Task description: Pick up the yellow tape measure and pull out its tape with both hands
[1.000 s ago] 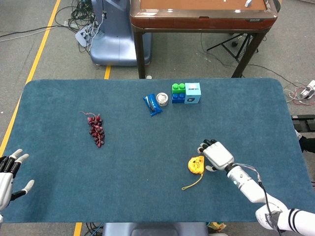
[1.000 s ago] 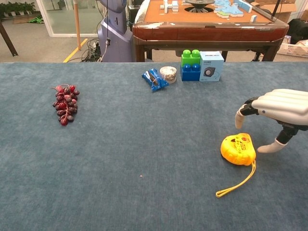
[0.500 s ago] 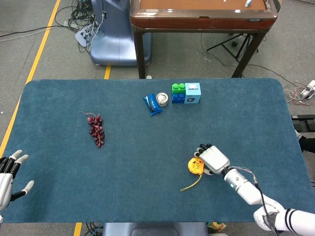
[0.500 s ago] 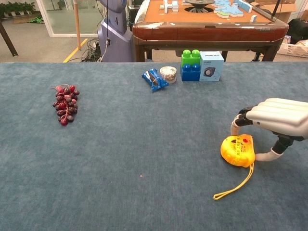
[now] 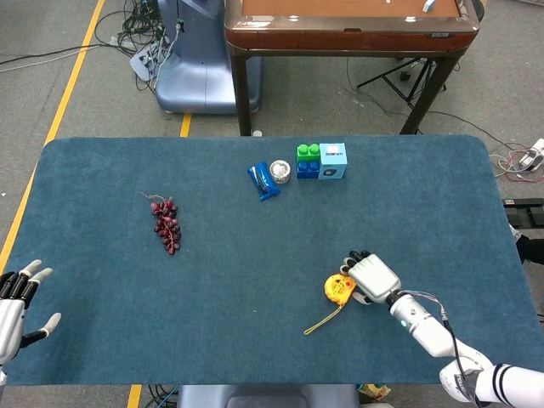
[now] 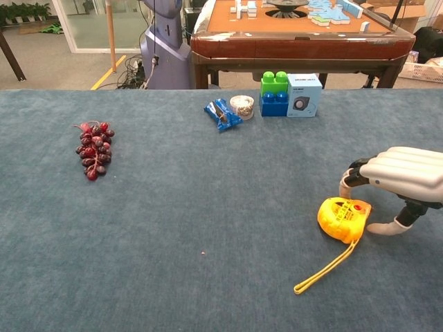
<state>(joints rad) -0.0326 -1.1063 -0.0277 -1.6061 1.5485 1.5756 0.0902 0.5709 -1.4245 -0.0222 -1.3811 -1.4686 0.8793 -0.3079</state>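
Note:
The yellow tape measure (image 5: 340,287) (image 6: 342,218) lies flat on the blue table, its yellow wrist strap (image 6: 322,270) trailing toward the front left. My right hand (image 5: 374,276) (image 6: 401,176) arches over its right side. The fingers (image 6: 348,181) come down just behind the case, and the thumb (image 6: 382,227) is just short of its right edge. The case still rests on the cloth and is not clamped. My left hand (image 5: 17,302) hovers at the table's front left edge with fingers spread and empty; the chest view does not show it.
A bunch of dark red grapes (image 5: 166,225) (image 6: 93,150) lies at mid left. At the back centre sit a blue snack packet (image 6: 223,114), a small round tin (image 6: 241,106), green and blue bricks (image 6: 274,93) and a light blue box (image 6: 304,95).
The tape measure has turned slightly and its strap has swung to the left. My right hand has shifted a little around the case. The left hand has barely moved.

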